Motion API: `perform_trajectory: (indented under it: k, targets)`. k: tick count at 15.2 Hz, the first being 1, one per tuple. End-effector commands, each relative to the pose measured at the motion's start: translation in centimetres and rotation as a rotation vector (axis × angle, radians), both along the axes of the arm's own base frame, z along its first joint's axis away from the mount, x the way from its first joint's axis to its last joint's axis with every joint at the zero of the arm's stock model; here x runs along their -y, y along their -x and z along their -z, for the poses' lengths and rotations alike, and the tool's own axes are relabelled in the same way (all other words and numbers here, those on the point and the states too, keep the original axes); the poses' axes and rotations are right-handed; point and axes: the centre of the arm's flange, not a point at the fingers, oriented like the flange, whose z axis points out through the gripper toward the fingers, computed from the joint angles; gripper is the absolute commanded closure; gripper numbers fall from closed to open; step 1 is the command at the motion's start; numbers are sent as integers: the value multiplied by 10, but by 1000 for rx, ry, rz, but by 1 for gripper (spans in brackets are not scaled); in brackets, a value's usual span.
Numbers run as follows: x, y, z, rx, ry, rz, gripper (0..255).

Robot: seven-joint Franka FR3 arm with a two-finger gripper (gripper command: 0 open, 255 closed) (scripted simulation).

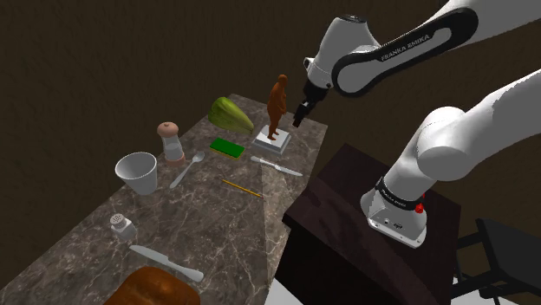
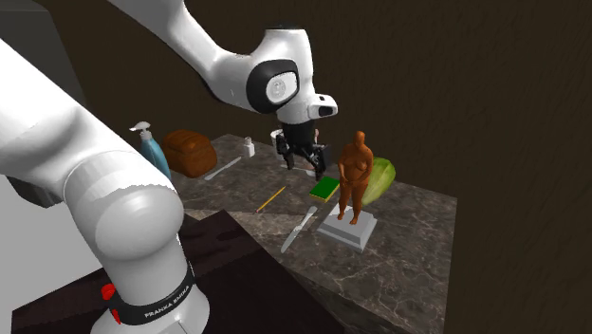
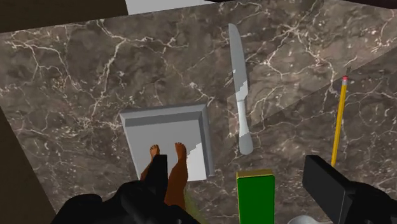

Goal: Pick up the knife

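A grey table knife lies on the marble counter next to the statue's base, blade toward the counter's stand-side edge. A second grey knife lies at the shoulder view's near end, by the bread. My black gripper hangs open above the counter, beside the brown statue and clear of both knives. In the wrist view the gripper has its fingers wide apart with nothing held; the first knife lies ahead of them.
The statue stands on a grey square base. Nearby lie a green block, a yellow pencil, a spoon, a white cup, a grinder, a shaker, a green vegetable and a brown loaf.
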Motion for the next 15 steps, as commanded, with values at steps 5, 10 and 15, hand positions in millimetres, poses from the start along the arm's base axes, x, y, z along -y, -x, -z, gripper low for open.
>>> perform_trajectory:
  k: [5,10,15]
  targets:
    - [-14,-13,77,8,-24,-30,0]
    - [-27,-24,140,12,-45,-54,0]
    - [-40,-35,198,16,-63,-77,0]
